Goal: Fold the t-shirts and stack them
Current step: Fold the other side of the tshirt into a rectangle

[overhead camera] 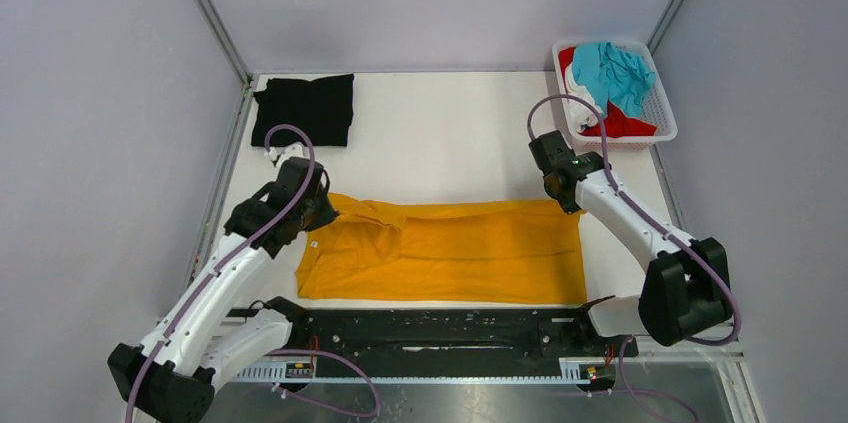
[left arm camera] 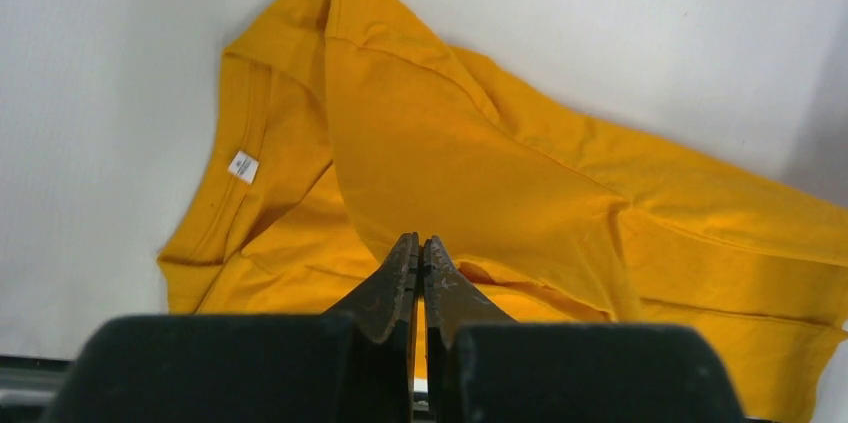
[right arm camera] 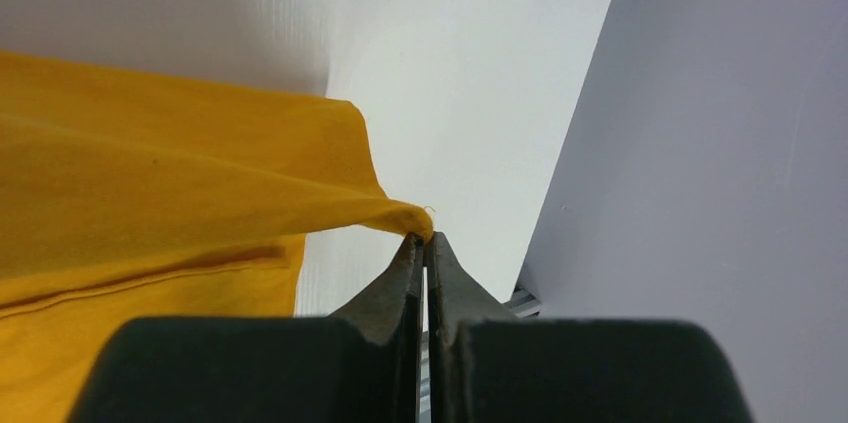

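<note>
The right end effector (right arm camera: 425,238) is pressed together, pinching a corner of the orange-yellow shirt (overhead camera: 470,248), which spreads across the table (overhead camera: 450,133) to its left. The left end effector (left arm camera: 420,243) is also pressed together, nipping the edge of a folded-over flap of that shirt near the collar. A folded black shirt (overhead camera: 305,108) lies beyond the left end effector. Beyond the right one, a basket (overhead camera: 665,128) holds a teal shirt (overhead camera: 620,73) and a red shirt (overhead camera: 625,125).
</note>
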`<state>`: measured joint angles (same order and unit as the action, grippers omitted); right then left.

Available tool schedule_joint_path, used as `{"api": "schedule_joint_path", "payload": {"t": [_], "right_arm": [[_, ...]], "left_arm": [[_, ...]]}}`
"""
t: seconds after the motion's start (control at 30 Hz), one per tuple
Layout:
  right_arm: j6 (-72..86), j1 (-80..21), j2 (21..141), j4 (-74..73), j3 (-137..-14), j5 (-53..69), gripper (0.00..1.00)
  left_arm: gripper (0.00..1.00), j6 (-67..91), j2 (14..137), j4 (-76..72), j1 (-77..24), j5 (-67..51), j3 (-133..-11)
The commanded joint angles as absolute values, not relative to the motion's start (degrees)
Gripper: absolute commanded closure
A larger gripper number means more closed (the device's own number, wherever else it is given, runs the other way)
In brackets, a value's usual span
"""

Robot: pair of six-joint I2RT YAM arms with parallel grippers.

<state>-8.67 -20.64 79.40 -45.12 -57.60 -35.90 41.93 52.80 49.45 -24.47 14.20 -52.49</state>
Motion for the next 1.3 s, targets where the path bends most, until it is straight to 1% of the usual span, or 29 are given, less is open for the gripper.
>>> {"api": "schedule_joint_path", "payload": {"t": [0.0,0.23,0.33,0.4,0.5,0.53,0.57,0.6,0.63,0.7,0.73,0.77,0.8,0.83,0.87,0.9,0.93,0.97,1.0,1.03,1.1,1.13,1.27], "right_arm": [[-2.37,-21.36,75.26,-47.63,-56.19,-35.96,1.00],[2.19,-22.54,76.56,-50.12,-55.17,-35.21,1.00],[2.91,-23.96,77.69,-50.90,-55.64,-35.66,1.00],[2.99,-24.14,78.34,-50.99,-55.78,-35.62,0.93],[3.47,-25.56,78.70,-51.63,-56.08,-35.98,0.94],[3.76,-26.26,78.62,-51.67,-56.07,-36.37,0.91],[4.06,-26.78,78.32,-51.74,-56.09,-36.79,0.85],[4.38,-27.14,77.92,-51.85,-56.08,-37.25,0.77],[4.89,-27.29,77.37,-52.06,-56.12,-37.60,0.72],[6.00,-27.42,75.28,-52.69,-56.10,-36.99,0.70],[6.29,-27.47,73.94,-52.79,-55.89,-36.19,0.69],[6.70,-27.56,72.28,-52.77,-55.57,-35.94,0.65],[7.00,-27.67,70.62,-52.76,-55.30,-35.80,0.58],[7.04,-27.76,68.65,-52.44,-55.01,-35.31,0.52],[6.88,-27.77,66.83,-52.10,-54.73,-34.96,0.37],[6.79,-27.77,64.99,-51.81,-54.52,-35.13,0.05],[6.99,-27.77,63.09,-51.49,-54.25,-35.89,0.01],[7.51,-27.77,61.29,-50.99,-53.97,-37.57,0.01],[8.93,-27.77,58.75,-50.14,-53.44,-40.17,0.01],[10.24,-27.73,56.61,-48.60,-52.70,-42.26,0.01],[14.04,-27.76,52.24,-42.54,-50.12,-43.35,0.01],[16.75,-27.72,50.31,-39.26,-48.50,-41.63,0.01],[24.54,-27.69,45.04,-23.68,-40.06,-25.13,0.01]], "left_arm": [[1.00,44.22,48.51,52.01,-24.95,14.25,-48.51],[1.00,45.65,45.07,51.02,-25.03,10.30,-41.41],[1.00,46.84,44.55,50.93,-24.98,10.68,-38.87],[1.00,48.07,43.95,50.80,-25.04,10.75,-37.94],[1.00,49.55,42.67,50.89,-24.99,11.80,-36.82],[0.99,49.94,42.35,50.89,-25.03,12.08,-36.43],[0.92,50.29,42.08,50.87,-25.05,12.00,-36.19],[0.88,50.54,41.79,50.90,-25.05,11.83,-36.03],[0.87,50.91,41.34,51.02,-25.00,11.74,-35.85],[0.82,52.17,40.02,51.83,-25.11,11.10,-35.21],[0.77,53.01,39.13,52.15,-25.27,10.66,-34.79],[0.71,53.43,38.11,52.28,-25.49,9.85,-34.54],[0.64,53.95,37.09,52.48,-25.63,9.31,-34.32],[0.60,54.42,35.94,52.69,-25.73,9.14,-34.10],[0.57,54.63,34.83,52.70,-25.75,9.18,-33.91],[0.53,54.75,33.98,52.70,-25.74,9.56,-33.72],[0.47,54.76,33.45,52.62,-25.71,9.96,-34.01],[0.38,54.39,33.37,52.30,-25.75,10.17,-34.42],[0.11,53.83,33.58,51.63,-25.75,9.93,-34.83],[0.02,53.23,34.26,50.45,-25.71,9.37,-35.10],[0.01,52.03,36.26,45.65,-25.73,6.21,-34.67],[0.01,51.69,37.54,42.54,-25.75,2.93,-33.95],[0.01,52.40,47.22,28.19,-25.70,-4.70,-31.41]]}}
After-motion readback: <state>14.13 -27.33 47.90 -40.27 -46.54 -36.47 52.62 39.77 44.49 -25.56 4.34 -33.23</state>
